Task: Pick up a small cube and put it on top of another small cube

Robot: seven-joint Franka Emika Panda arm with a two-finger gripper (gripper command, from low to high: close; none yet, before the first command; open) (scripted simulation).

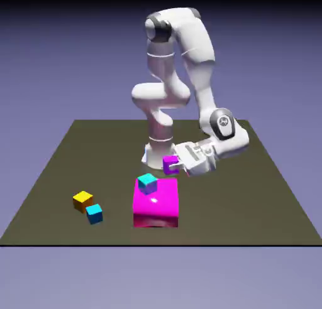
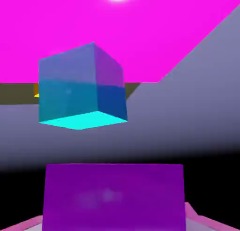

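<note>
Nearest the lens in the hand view, the small purple cube [image 2: 114, 197] filled the bottom middle of the frame, wide and close, with pale pink slivers showing at its lower left and lower right corners. The finger tips themselves were hidden behind it there. Beyond it, in the upper left of that frame, a cyan cube [image 2: 82, 87] showed one corner edge toward the lens, and the flat magenta block [image 2: 154, 33] spread across the top of the frame with a bright glare spot at its upper edge. A thin strip of the dark table [image 2: 16, 94] and a speck of orange showed to the left of the cyan cube.

In the exterior view, the gripper [image 1: 177, 165] sat just right of centre, turned sideways so that it pointed toward the frame's left, and its fingers were closed on the small purple cube [image 1: 170, 164], which hung clear of the table [image 1: 251, 201]. That cube was above and slightly right of the cyan cube [image 1: 147, 183], apart from it. The cyan cube rested on the upper left corner of the flat magenta block [image 1: 157, 204], which lay at the frame's centre bottom. In the lower left of the frame, an orange cube [image 1: 82, 201] and a second cyan cube [image 1: 94, 213] lay just beside each other on the table, well apart from the block. Behind the gripper, the white arm [image 1: 188, 63] rose to the top middle of the frame.
</note>
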